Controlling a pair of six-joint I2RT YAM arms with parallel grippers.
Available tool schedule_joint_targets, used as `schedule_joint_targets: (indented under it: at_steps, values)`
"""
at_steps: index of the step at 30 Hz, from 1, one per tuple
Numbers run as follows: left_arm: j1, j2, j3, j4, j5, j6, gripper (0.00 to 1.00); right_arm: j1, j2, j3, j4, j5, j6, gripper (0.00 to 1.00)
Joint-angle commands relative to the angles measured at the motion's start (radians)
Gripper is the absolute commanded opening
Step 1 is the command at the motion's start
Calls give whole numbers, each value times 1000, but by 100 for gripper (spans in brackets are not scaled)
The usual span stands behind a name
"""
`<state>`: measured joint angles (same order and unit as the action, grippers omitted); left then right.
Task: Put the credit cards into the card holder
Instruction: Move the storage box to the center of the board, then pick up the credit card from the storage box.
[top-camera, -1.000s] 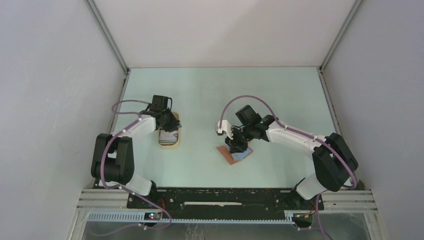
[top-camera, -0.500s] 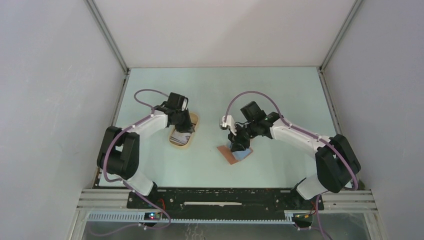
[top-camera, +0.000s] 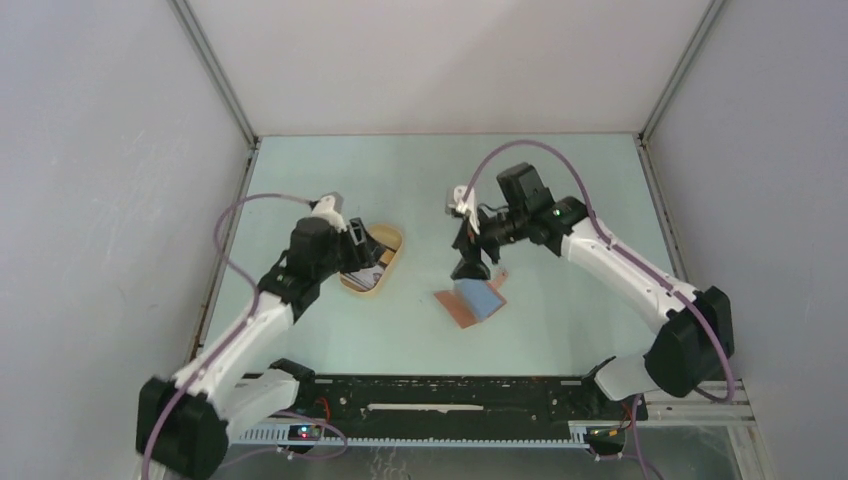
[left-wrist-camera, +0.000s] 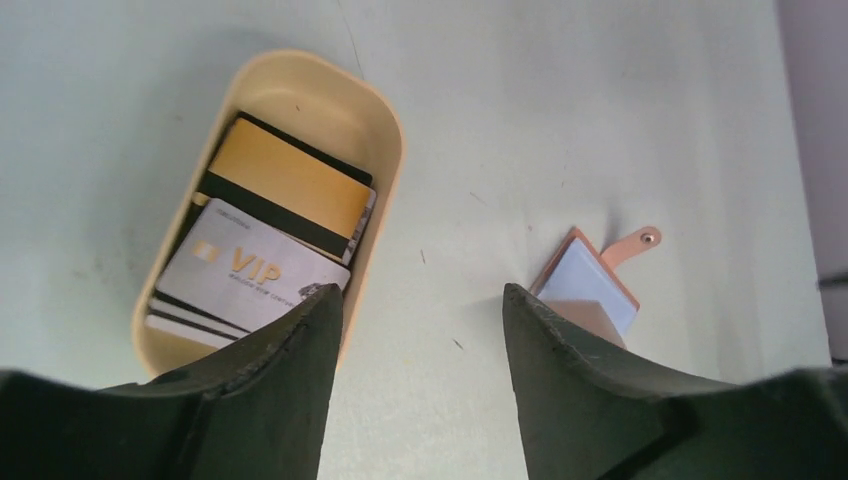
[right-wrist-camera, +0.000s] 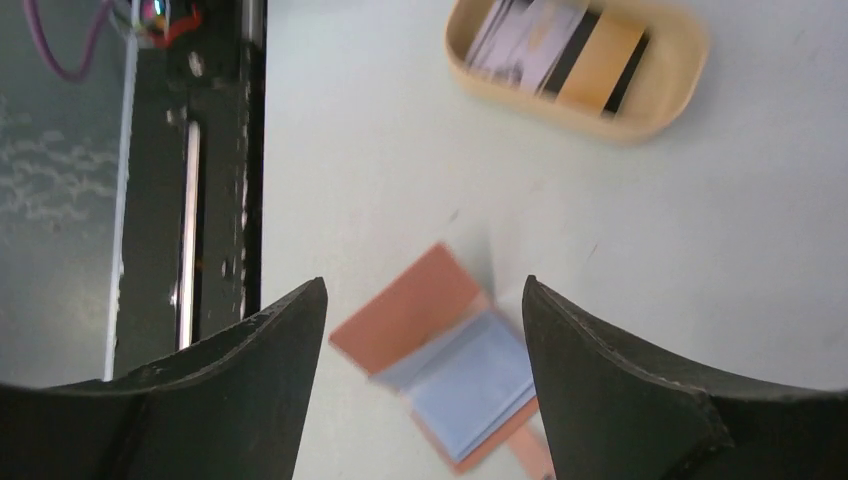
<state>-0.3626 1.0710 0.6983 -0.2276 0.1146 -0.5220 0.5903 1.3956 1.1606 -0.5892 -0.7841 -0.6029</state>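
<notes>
The credit cards (left-wrist-camera: 250, 270) lie stacked in a pale tan oval tray (left-wrist-camera: 390, 130), an orange-yellow one with a dark stripe (left-wrist-camera: 285, 180) behind a white one. The card holder (right-wrist-camera: 450, 370) lies unfolded on the table, reddish-brown flap to one side, grey-blue slots up. In the top view it is the card holder (top-camera: 470, 300), right of the tray (top-camera: 393, 240). My left gripper (left-wrist-camera: 422, 295) hangs open over the tray, nothing in it. My right gripper (right-wrist-camera: 425, 285) is open above the card holder, not touching it.
The black base rail (right-wrist-camera: 215, 150) runs along the table's near edge, close to the card holder. Grey walls (top-camera: 120, 200) enclose the table on the left, right and back. In the top view the left gripper (top-camera: 362, 258) overlaps the tray's left side and the right gripper (top-camera: 470, 270) hangs over the card holder's far edge.
Both grippers have opened. The left arm shifted the tray rightward, then pulled back from it. The right gripper rose off the card holder, which now lies unfolded.
</notes>
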Motion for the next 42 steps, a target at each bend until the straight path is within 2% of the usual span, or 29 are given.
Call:
schedule_joint_targets:
  at_steps: [1, 5, 9, 14, 18, 23, 28, 35, 42]
  values:
    - [-1, -243, -192, 232, -145, 1, 70, 16, 177, 293, -142, -114, 92, 79]
    - [-1, -373, -325, 373, -177, -25, 78, 63, 381, 565, -191, -88, 229, 76]
    - [1, -429, -381, 416, -204, -65, 84, 110, 567, 774, -221, -49, 335, 76]
    - [2, -398, -422, 454, -240, -154, 84, 144, 810, 1033, -283, 17, 466, 75]
    - [21, -351, -423, 395, -293, -235, 83, 146, 937, 1184, -292, 104, 521, 76]
    - [70, -339, -434, 355, -305, -302, 83, 151, 1031, 1256, -279, 154, 574, 76]
    - [74, -360, -429, 251, -399, -378, 84, 162, 1077, 1262, -256, 170, 618, 77]
    - [76, -394, -424, 87, -518, -502, 77, 182, 1161, 1333, -253, 232, 646, 78]
    - [89, -311, -388, 63, -487, -507, 73, 195, 1195, 1349, -248, 319, 634, 79]
